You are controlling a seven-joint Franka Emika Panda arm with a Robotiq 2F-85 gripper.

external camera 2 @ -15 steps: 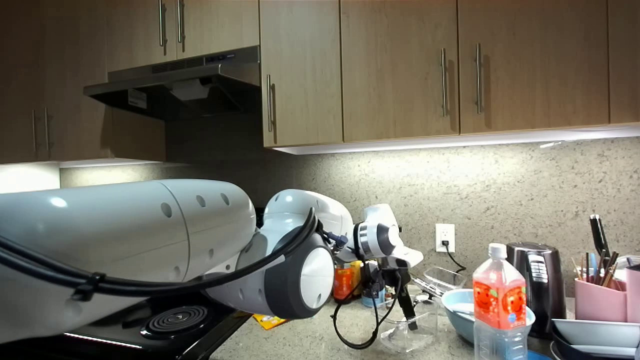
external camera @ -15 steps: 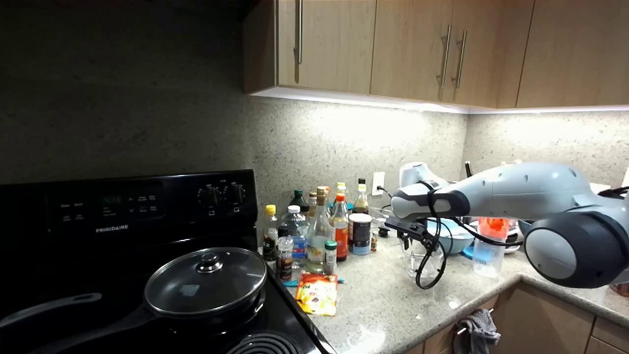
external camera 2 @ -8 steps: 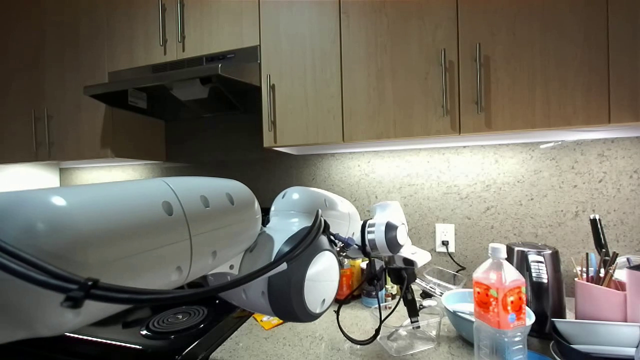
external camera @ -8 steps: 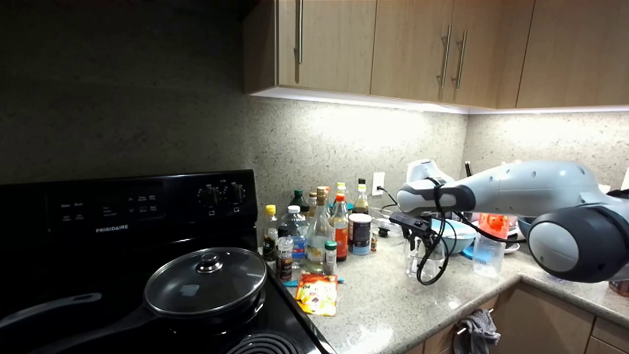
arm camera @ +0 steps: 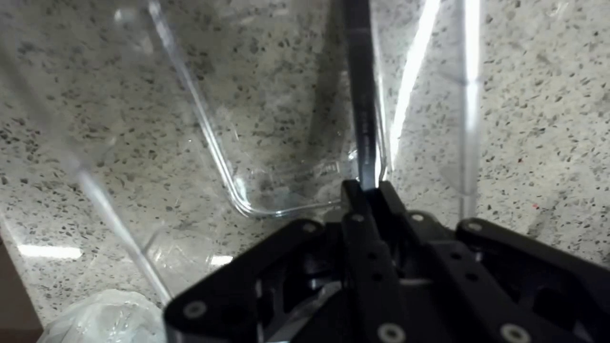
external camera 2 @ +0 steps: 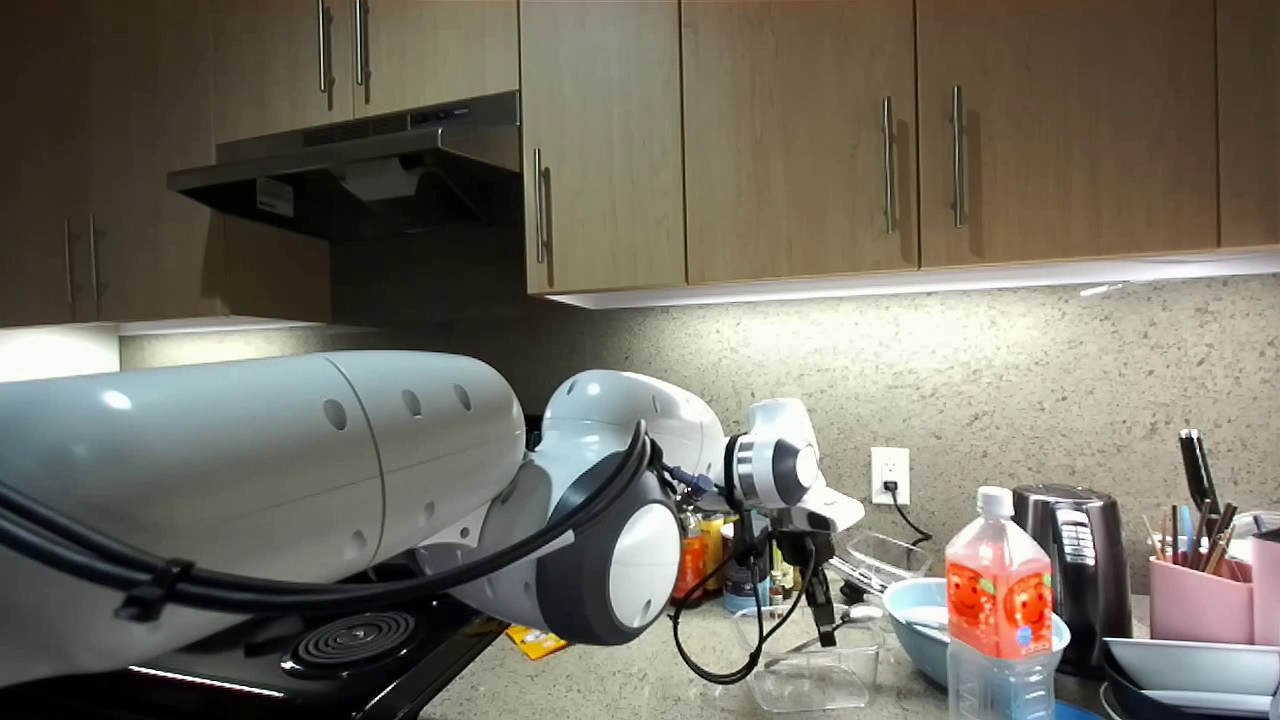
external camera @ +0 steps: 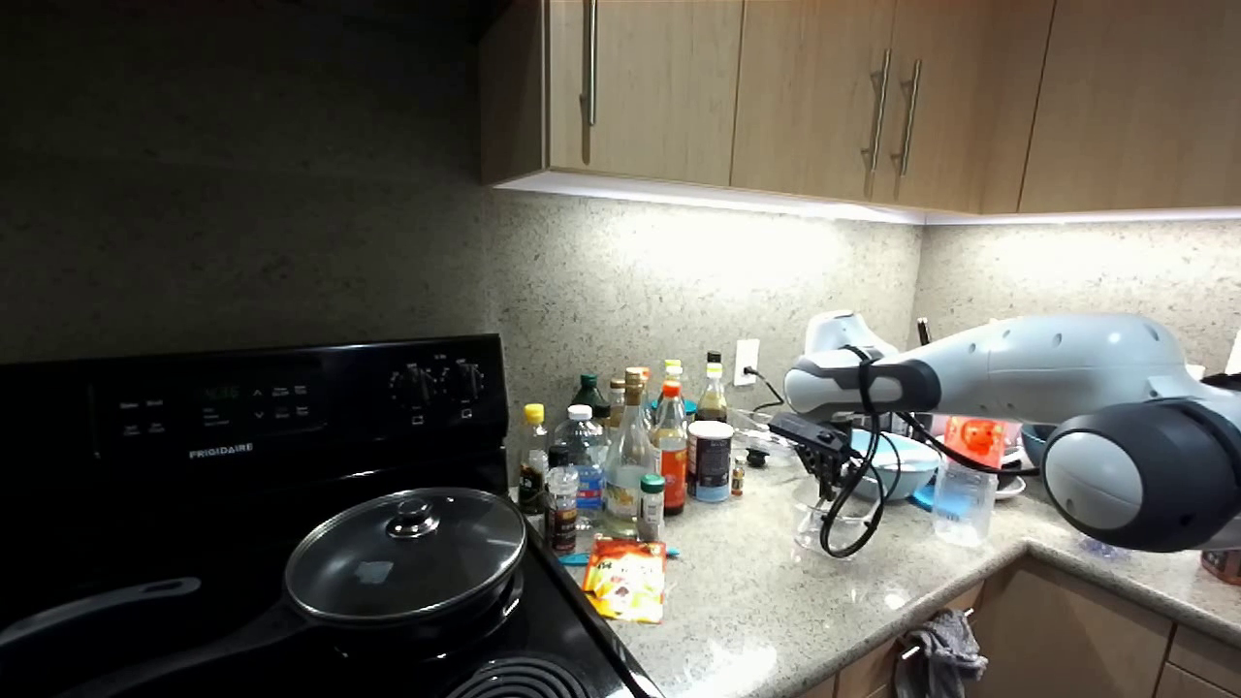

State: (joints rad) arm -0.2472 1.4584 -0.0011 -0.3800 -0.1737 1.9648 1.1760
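The gripper [arm camera: 370,189] has its fingers nearly together, pinching a thin metal strip that looks like the handle of a spoon [arm camera: 361,95]. In an exterior view the spoon slants past the fingertips, rounded end to the right, other end low on the left, over or inside a clear plastic box [external camera 2: 815,690] on the table [external camera 2: 600,670]; whether it touches the box's bottom cannot be told. The step in hand seems to be handling the spoon at the box; the next move likely calls for a steady pinch, clear of the thin walls. Right of the box stand a blue bowl [external camera 2: 915,645], a bottle [external camera 2: 1000,600] and, farther off, a kettle [external camera 2: 1095,600].
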